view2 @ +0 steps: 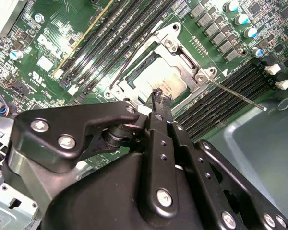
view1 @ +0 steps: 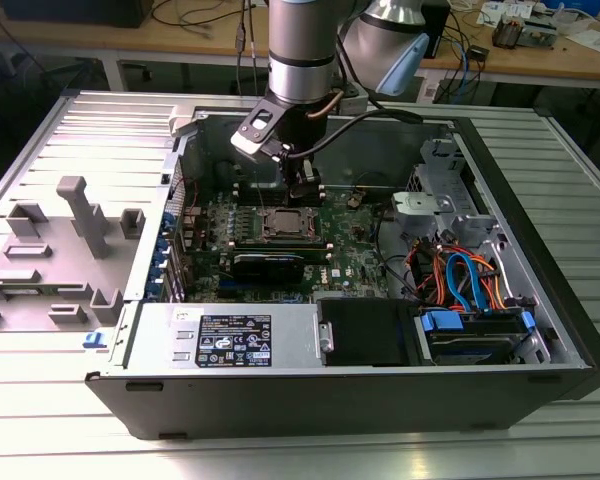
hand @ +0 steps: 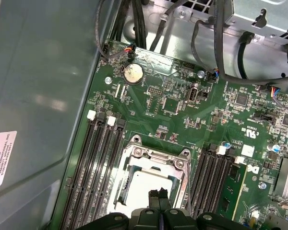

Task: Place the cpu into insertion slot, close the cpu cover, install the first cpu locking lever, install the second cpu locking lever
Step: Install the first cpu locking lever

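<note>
— Black jaws, pressed together with nothing between them, hanging just above the insertion slot [hand: 134,153]. Are they carrying the chip?
— No. The cpu [view2: 158,79] lies flat inside the insertion slot, its grey top showing through the window of the cpu cover [hand: 156,163], which looks folded down over it. I'd call the first two steps done.
— And the levers?
— One thin silver locking lever [view2: 235,93] pokes out from a corner of the insertion slot across the memory slots [view2: 216,108], so to my eye it isn't latched. A darker rod [view2: 129,62] runs close along the opposite side of the insertion slot. Whether that one is hooked, I can't tell.
— Count them for me.
— One cpu, one cpu cover, one insertion slot and two lever rods. There's a bank of memory slots on either side of the insertion slot. All of it sits inside one open computer case [view1: 280,400] on the ribbed metal surface [view1: 40,430].
</note>
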